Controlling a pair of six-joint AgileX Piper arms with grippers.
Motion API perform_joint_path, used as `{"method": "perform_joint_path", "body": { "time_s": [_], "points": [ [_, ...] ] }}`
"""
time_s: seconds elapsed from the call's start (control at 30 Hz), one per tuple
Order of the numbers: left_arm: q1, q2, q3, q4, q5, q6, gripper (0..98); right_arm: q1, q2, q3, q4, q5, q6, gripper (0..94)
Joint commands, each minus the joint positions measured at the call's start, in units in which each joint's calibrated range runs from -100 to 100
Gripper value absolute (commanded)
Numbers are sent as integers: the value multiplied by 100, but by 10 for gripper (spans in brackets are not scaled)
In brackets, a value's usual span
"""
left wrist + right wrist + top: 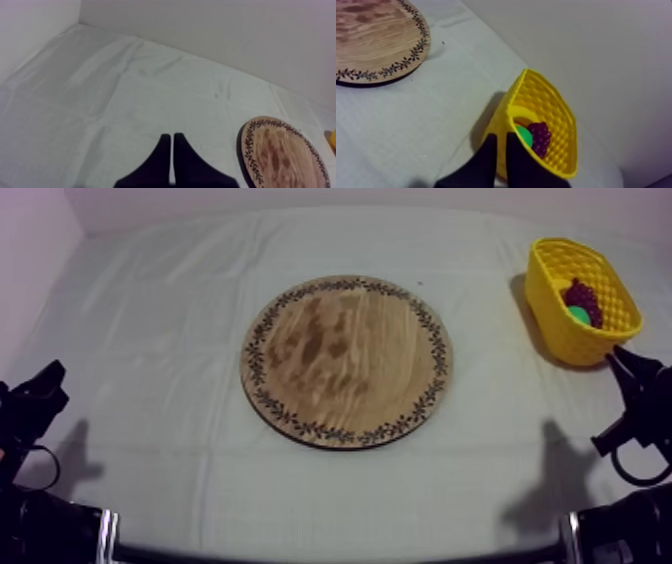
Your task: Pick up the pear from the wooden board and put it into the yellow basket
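The round wooden board (347,360) lies mid-table with nothing on it. The yellow basket (548,293) stands at the far right. Inside it sit a green pear (579,315) and a dark bunch of grapes (584,296). My right gripper (614,356) is low at the right, just in front of the basket, fingers shut on nothing. In the right wrist view its tips (501,136) rest against the basket's near rim (506,112), right by the pear (524,135) and grapes (540,138). My left gripper (52,376) rests at the lower left, shut (172,137).
Grey-white cloth covers the table, with open cloth all round the board (285,155). A wall runs along the back and the left side. In the right wrist view the board (376,40) lies well away from the basket. A yellow shape (522,115) lies behind the pear.
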State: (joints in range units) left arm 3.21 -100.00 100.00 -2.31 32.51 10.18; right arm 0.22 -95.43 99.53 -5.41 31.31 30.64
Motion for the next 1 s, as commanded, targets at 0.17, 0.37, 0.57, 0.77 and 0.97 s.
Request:
{"method": "perform_joint_path", "body": {
  "time_s": [0.17,0.37,0.57,0.77,0.97],
  "points": [
    [2,0,0,-1,-1,1,1,-214,-21,2,200,266,-1416,10],
    [2,0,0,-1,-1,1,1,-288,-28,3,326,372,-1328,70],
    [2,0,0,-1,-1,1,1,-296,-32,3,362,405,-1602,23],
    [2,0,0,-1,-1,1,1,-297,-33,3,367,409,-1712,8],
    [2,0,0,-1,-1,1,1,-297,-33,3,367,409,-1727,6]
  ]
}}
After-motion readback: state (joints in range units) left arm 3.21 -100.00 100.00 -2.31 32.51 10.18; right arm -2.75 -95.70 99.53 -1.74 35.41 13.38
